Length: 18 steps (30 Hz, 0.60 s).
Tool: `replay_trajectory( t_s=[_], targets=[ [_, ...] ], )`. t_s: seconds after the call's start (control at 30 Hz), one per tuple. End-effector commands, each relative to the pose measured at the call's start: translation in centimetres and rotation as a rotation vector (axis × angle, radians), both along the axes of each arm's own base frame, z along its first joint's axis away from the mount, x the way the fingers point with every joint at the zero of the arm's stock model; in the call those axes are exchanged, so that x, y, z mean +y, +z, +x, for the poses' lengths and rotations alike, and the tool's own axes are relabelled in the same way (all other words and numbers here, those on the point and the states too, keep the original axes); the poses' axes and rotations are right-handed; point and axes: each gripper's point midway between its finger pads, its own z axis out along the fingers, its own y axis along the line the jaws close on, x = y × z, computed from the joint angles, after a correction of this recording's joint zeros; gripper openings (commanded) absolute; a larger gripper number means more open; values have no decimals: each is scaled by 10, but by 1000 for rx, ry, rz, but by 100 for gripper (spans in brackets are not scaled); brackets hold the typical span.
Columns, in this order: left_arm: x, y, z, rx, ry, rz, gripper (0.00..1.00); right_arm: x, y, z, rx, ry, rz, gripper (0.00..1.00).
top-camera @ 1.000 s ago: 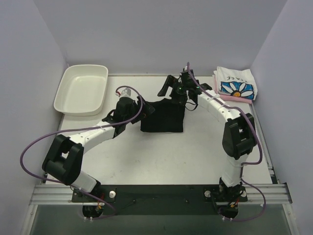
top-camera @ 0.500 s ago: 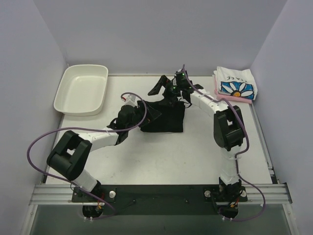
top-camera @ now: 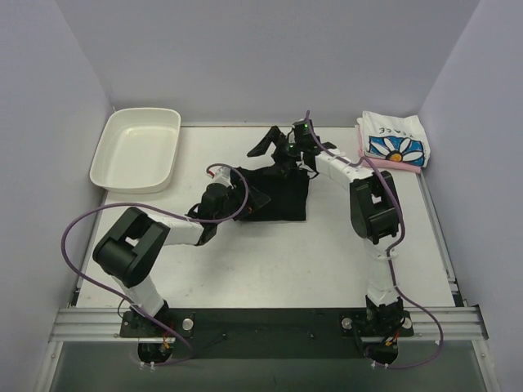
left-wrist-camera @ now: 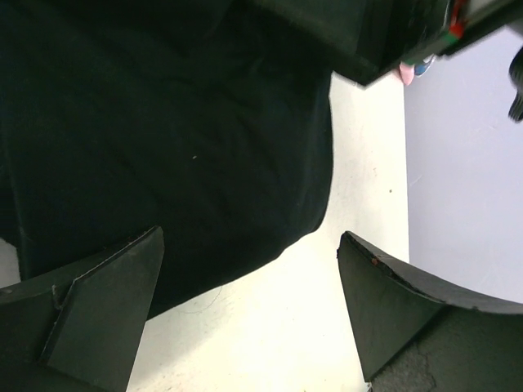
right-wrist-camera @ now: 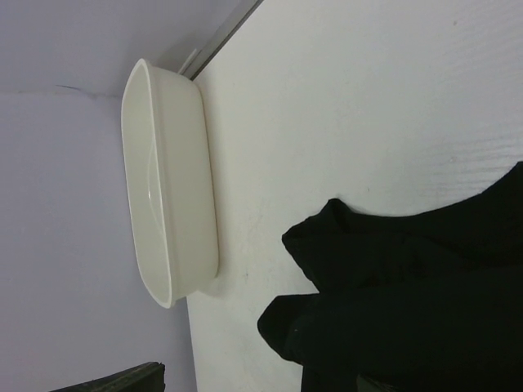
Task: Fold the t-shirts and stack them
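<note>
A black t-shirt (top-camera: 282,196) lies folded in a rough square mid-table. My left gripper (top-camera: 252,193) sits low at its left edge, open. In the left wrist view the black t-shirt (left-wrist-camera: 163,131) fills the upper left, its hem running between my spread fingers (left-wrist-camera: 106,314), with nothing gripped. My right gripper (top-camera: 270,147) hovers open over the shirt's back edge. Its wrist view shows the rumpled black t-shirt (right-wrist-camera: 409,302) below it. A white daisy-print t-shirt (top-camera: 395,140) lies folded on a pink t-shirt (top-camera: 392,164) at the back right.
A white plastic tray (top-camera: 136,149) stands at the back left corner, also seen as the tray (right-wrist-camera: 167,188) in the right wrist view. Lavender walls close in the table on three sides. Purple cables loop off both arms.
My left gripper has moved only slightly at the black shirt's left edge. My right gripper has shifted left along the shirt's back edge. Both stay open.
</note>
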Motion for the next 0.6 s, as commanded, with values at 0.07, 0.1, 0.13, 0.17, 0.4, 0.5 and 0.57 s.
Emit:
replay_trajectory(
  t_s=[0.07,0.1,0.13,0.17,0.4,0.5,0.57],
  targets=[
    [-5,-9,-7,-16,-25,-39,97,-2,-9,34,2,-17,51,100],
    [-6,-11,-7,-14,-26,-40,97,-3,-13,36,7,-21,52,100],
    [-7,-16,-9,-5,-29,-36,98,-3,-22,39,21,-24,49,100],
    [-7,-19,-10,2,-33,-32,97,-3,-20,44,9,-29,54,100],
    [-18,-38,-23,37,-73,-21,97,-1,-39,73,-24,-53,56,100],
    [-21,-42,-28,39,-87,-14,98,-1,-45,85,-62,-58,83,100],
    [-23,-40,-29,35,-92,-20,98,0,-46,89,-79,-40,101,100]
  ],
)
